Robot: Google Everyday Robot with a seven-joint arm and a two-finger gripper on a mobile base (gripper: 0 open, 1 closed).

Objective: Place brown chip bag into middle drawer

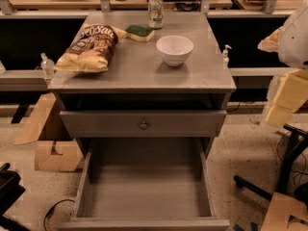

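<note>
The brown chip bag [89, 47] lies flat on the back left of the grey cabinet top [144, 73], dark brown and tan with white lettering. The middle drawer [144, 191] is pulled out wide below, and its bare grey floor holds nothing. My gripper [279, 109] hangs at the right edge of the view, beside the cabinet and higher than its top. It is well away from the bag and holds nothing I can see.
A white bowl [174, 49], a green-and-yellow sponge [139, 32] and a can [155, 12] share the cabinet top. The upper drawer front with a round knob [143, 125] is shut. Cardboard pieces [55, 146] lie on the floor at left, and a black chair base [284, 177] stands at right.
</note>
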